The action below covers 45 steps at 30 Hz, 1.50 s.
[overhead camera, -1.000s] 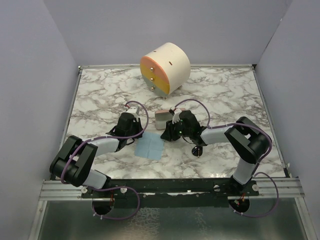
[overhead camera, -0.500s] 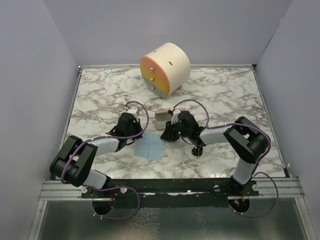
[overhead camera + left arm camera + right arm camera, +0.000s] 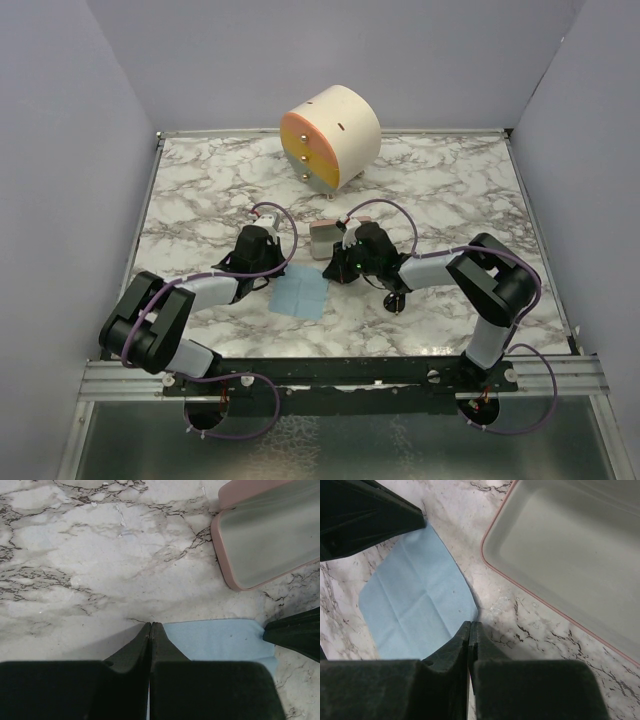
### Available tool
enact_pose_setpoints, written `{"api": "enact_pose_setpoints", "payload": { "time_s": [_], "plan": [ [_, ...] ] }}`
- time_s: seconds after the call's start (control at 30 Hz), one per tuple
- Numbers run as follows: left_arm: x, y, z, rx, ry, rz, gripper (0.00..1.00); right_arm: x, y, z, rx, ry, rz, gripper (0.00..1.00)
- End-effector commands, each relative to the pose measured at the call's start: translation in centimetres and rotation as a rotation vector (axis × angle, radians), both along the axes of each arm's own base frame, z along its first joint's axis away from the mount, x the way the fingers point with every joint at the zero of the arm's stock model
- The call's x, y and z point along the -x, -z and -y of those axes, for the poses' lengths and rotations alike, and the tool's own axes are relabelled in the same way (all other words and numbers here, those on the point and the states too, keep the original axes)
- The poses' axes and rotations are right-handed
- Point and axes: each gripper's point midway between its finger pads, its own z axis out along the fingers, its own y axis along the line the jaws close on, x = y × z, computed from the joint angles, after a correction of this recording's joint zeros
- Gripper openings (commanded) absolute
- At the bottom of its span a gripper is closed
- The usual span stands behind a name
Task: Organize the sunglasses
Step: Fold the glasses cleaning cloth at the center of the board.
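The sunglasses [image 3: 395, 300] lie on the marble beside my right forearm, small and dark; neither wrist view shows them. The light blue cloth [image 3: 300, 295] lies flat between the arms. My left gripper [image 3: 150, 624] is shut with its tips at one cloth corner [image 3: 215, 639]. My right gripper [image 3: 470, 623] is shut at the neighbouring corner of the cloth [image 3: 415, 590], whose edge curls up into the tips. The open pink case [image 3: 326, 238] sits just beyond the cloth, its grey inside showing in the left wrist view [image 3: 270, 535] and the right wrist view [image 3: 570, 555].
A round cream drawer chest [image 3: 330, 137] with an orange front stands at the back centre. The walls close in the marble table [image 3: 450, 190] on three sides. Each gripper shows in the other's wrist view, the right one [image 3: 295, 632] and the left one [image 3: 365, 515].
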Motion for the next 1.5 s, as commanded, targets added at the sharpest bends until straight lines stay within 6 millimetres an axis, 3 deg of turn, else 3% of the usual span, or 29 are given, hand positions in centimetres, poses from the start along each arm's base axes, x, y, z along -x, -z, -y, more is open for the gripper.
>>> {"api": "enact_pose_setpoints", "payload": {
  "time_s": [0.0,0.53,0.93,1.23,1.47],
  "plan": [
    [-0.1,-1.4,0.7,0.037,0.02,0.027,0.0,-0.4,0.0,0.5,0.045,0.014,0.028,0.01],
    [0.5,-2.9,0.3,0.037,-0.014,0.066,0.0,0.2,-1.8,0.5,0.029,-0.016,0.069,0.01],
    [1.7,-5.3,1.3,0.086,-0.01,0.107,0.0,1.1,-5.8,2.0,0.002,-0.015,0.161,0.01],
    [4.3,-8.0,2.6,0.147,0.013,0.142,0.0,3.5,-8.6,3.9,-0.029,-0.032,0.178,0.01],
    [6.8,-8.0,4.1,0.157,0.057,0.134,0.0,5.6,-9.0,4.9,-0.027,-0.066,0.169,0.01]
  ]
}}
